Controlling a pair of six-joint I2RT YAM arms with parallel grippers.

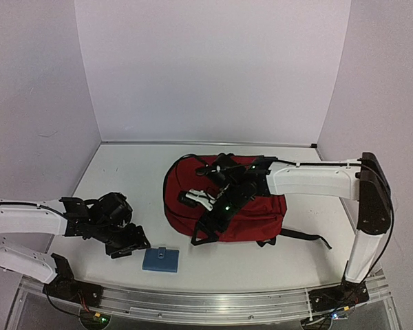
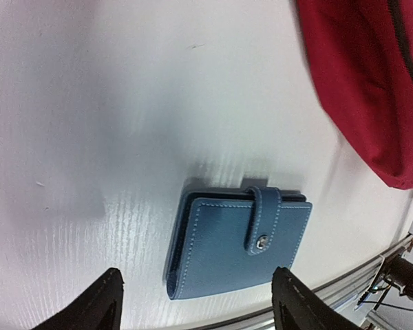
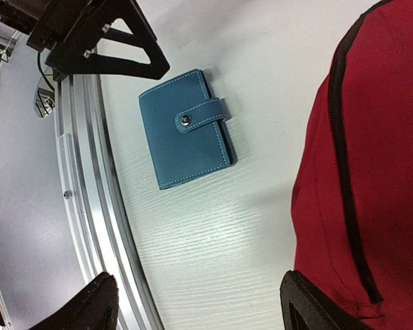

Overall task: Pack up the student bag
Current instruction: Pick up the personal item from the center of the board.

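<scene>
The student bag (image 1: 255,210) is dark red with black straps and lies flat at the table's middle; it also shows in the left wrist view (image 2: 372,82) and the right wrist view (image 3: 378,158). A blue snap wallet (image 1: 160,260) lies on the table at the bag's front left, and shows in both wrist views (image 2: 237,240) (image 3: 186,137). My left gripper (image 1: 129,245) is open and empty, just left of the wallet, with its jaws wider than the wallet (image 2: 196,306). My right gripper (image 1: 196,199) is open and empty, held at the bag's front edge, left of its middle.
A metal rail (image 1: 206,302) runs along the table's near edge, close in front of the wallet; it shows in the right wrist view (image 3: 89,206). White walls close the back and sides. A black strap (image 1: 306,237) trails right of the bag.
</scene>
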